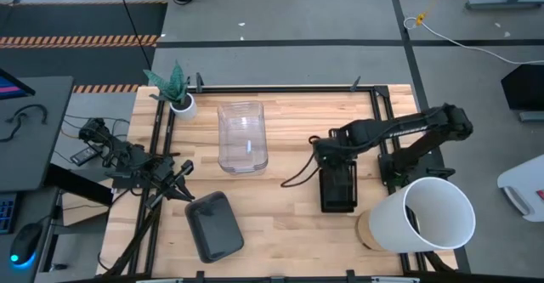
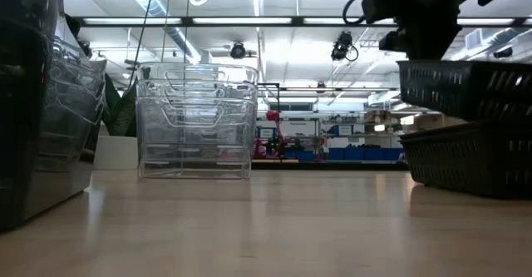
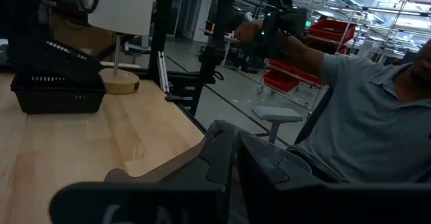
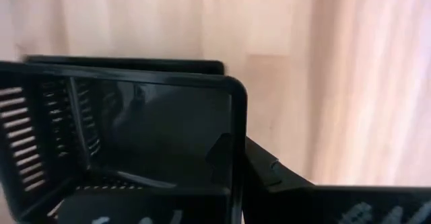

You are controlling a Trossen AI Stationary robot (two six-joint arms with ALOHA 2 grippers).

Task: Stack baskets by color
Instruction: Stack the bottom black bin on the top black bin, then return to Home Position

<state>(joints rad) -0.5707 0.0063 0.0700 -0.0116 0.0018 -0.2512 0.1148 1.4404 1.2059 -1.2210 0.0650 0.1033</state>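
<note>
My right gripper (image 1: 328, 159) points down, shut on a black mesh basket (image 2: 465, 84) that hangs over a second black mesh basket (image 2: 470, 165) resting on its bottom on the table's right half. A stack of clear baskets (image 1: 242, 137) stands at the far middle. A smoky grey basket (image 1: 214, 225) lies near the front edge. My left gripper (image 1: 184, 171) waits at the left edge with its fingers together, touching nothing. My right gripper holds the upper black mesh basket by the rim of one end wall (image 4: 237, 126), at the basket's far end. One finger is inside the basket and one finger (image 4: 271, 173) outside. The fingers come from above. The basket is lifted clear, slightly tilted, over the lower one.
A big white-shaded lamp stands on a round wooden base at the near right, close to the black baskets. A small white plant pot (image 1: 182, 104) sits at the far left corner. A person (image 3: 377, 116) sits beyond the table. Bare wood lies between the clear stack and the black baskets.
</note>
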